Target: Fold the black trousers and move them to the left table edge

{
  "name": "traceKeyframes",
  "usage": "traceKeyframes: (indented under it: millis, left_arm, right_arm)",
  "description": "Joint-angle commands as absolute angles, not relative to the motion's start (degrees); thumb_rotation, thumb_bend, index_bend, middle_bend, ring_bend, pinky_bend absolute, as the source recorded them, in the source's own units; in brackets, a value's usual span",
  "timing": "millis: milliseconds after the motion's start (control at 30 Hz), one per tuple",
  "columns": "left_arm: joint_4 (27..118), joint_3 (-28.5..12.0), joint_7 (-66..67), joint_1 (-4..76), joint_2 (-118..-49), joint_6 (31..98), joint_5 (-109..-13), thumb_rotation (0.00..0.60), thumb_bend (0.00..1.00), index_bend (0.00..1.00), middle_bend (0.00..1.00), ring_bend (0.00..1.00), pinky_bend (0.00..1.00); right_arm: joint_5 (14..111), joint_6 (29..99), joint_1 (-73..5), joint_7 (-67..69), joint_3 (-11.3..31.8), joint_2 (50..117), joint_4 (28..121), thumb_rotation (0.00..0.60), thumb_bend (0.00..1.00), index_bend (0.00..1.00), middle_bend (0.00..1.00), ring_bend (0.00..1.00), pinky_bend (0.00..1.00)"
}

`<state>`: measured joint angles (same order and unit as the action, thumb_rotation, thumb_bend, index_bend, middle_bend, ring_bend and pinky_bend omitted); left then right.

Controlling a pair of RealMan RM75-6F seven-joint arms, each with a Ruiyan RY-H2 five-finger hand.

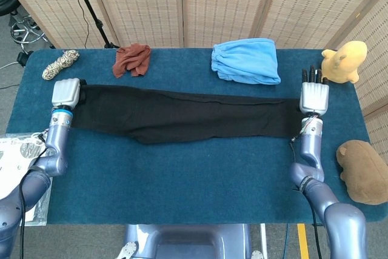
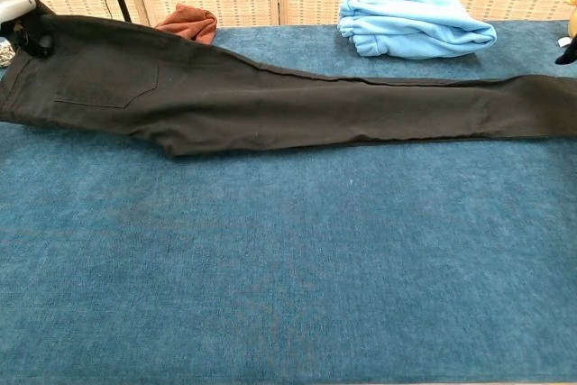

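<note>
The black trousers [image 1: 182, 115] lie stretched flat across the blue table [image 1: 182, 174], waist at the left and leg ends at the right. In the chest view the trousers [image 2: 270, 105] run from the left edge to the right edge. My left hand [image 1: 65, 94] grips the waistband at the trousers' left end, and the left hand [image 2: 20, 8] shows again at the top left of the chest view. My right hand [image 1: 314, 96] is just past the leg hems with its fingers [image 1: 313, 76] stretched straight toward the far side. Its dark fingers [image 2: 568, 50] show above the fabric, holding nothing.
A rust-coloured cloth [image 1: 132, 59] and a folded light-blue garment [image 1: 245, 60] lie behind the trousers. A coil of rope [image 1: 60, 63] lies at the far left corner. A yellow plush toy [image 1: 344, 60] and a brown one [image 1: 364, 171] sit at the right edge. Papers [image 1: 18, 150] lie on the near left corner.
</note>
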<state>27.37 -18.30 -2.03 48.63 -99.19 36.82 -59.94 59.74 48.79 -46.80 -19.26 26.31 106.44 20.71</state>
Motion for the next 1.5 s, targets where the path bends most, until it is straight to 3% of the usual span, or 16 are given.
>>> traceKeyframes:
  millis: [33,333,533,700,767,833,900,1000,1167,1333,1500]
  left_arm:
    - [25.75,-18.25,-2.75,49.19,-99.52,36.65,-60.76,0.6,0.55,0.63,0.51,0.47,0.5]
    - [19.75,-17.27,-2.83,51.0,-102.0,33.58,-62.47,0.6,0.55,0.61,0.51,0.47,0.5]
    - [17.09,-16.88,-3.28,51.4,-103.8,31.78,-63.15,0.6,0.54,0.56,0.43,0.44,0.5]
    - [15.48,-16.8,-3.64,51.47,-104.68,32.06,-63.82,0.6,0.54,0.39,0.26,0.35,0.49]
    - [15.15,-16.64,-3.38,51.37,-104.65,31.83,-64.13,0.6,0.53,0.28,0.15,0.25,0.43]
    - [15.52,-16.82,-3.77,51.23,-104.3,31.97,-64.2,0.6,0.51,0.11,0.02,0.08,0.3]
    - [16.18,-16.91,-4.44,51.0,-103.86,32.75,-64.45,0.6,0.48,0.02,0.0,0.01,0.22]
    - [18.64,-16.88,-7.14,50.14,-102.44,35.5,-65.41,0.6,0.43,0.0,0.0,0.0,0.14]
    - [26.29,-14.9,-13.61,47.08,-97.96,41.6,-69.4,0.6,0.32,0.0,0.0,0.0,0.13]
    - [38.98,-10.89,-20.48,41.42,-90.22,49.94,-75.4,0.6,0.1,0.0,0.0,0.0,0.05]
    - [48.2,-8.28,-22.23,36.2,-84.73,57.99,-78.84,0.6,0.07,0.0,0.0,0.0,0.04]
  right_arm:
    - [59.49,50.76,-44.6,-20.74,26.03,103.5,24.83,0.6,0.0,0.04,0.0,0.0,0.18]
    - [57.31,52.93,-41.6,-24.37,26.26,98.78,33.95,0.6,0.0,0.04,0.0,0.0,0.18]
    - [56.07,53.9,-40.47,-25.57,26.22,96.82,38.01,0.6,0.0,0.04,0.0,0.0,0.19]
    - [55.32,54.62,-39.81,-26.14,25.93,95.5,40.54,0.6,0.0,0.04,0.0,0.0,0.19]
    - [54.95,54.83,-39.63,-26.33,25.82,95.13,41.2,0.6,0.0,0.04,0.0,0.0,0.19]
    - [54.61,54.97,-39.46,-26.52,25.67,94.78,41.94,0.6,0.0,0.04,0.0,0.0,0.19]
    - [54.43,55.22,-39.32,-26.64,25.52,94.45,42.67,0.6,0.0,0.04,0.0,0.0,0.19]
    - [54.3,56.04,-38.96,-26.63,25.34,93.67,44.43,0.6,0.0,0.04,0.0,0.0,0.19]
    - [55.12,58.78,-37.2,-25.9,24.67,90.84,50.32,0.6,0.0,0.03,0.0,0.0,0.19]
    - [58.84,63.34,-32.51,-23.49,21.98,84.67,61.61,0.6,0.0,0.0,0.0,0.0,0.11]
    - [64.69,68.23,-27.91,-19.67,18.47,78.8,70.63,0.6,0.0,0.0,0.0,0.0,0.07]
